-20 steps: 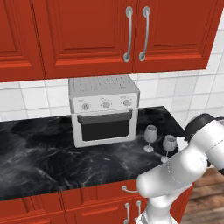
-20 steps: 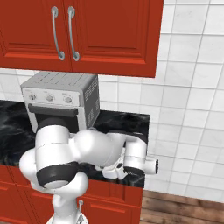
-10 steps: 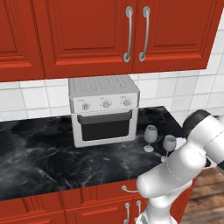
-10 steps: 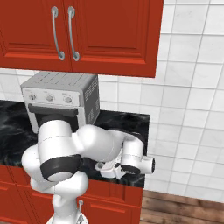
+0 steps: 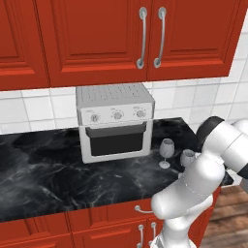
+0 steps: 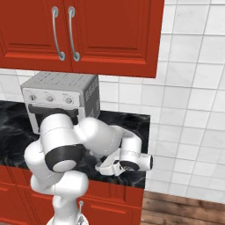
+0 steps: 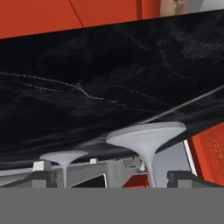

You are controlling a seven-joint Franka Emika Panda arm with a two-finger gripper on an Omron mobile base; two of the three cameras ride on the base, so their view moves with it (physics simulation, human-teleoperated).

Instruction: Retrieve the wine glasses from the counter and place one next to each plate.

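Hand view is rolled nearly upside down: the surface fills the upper part, and two glass feet hang from it, the near glass large at centre right and the far glass smaller at left. The pincer stands fully open, its two dark fingertips low at either side, and the near glass's stem sits between them, a little toward the right tip. Nothing is held.

In the left base view both glasses stand upright on the surface just right of the toaster oven; the near glass is partly behind the white arm and the far glass stands just beside it, toward the oven. In the right base view the pincer points in low over the surface near its front edge.

The step in hand looks like the approach to the first glass. To do it well, centre the stem between the tips, come in level, and close on the stem or low bowl rather than the foot. The neighbouring glass is near enough that a sideways drift could knock it, so move straight in. No plates can be made out here.
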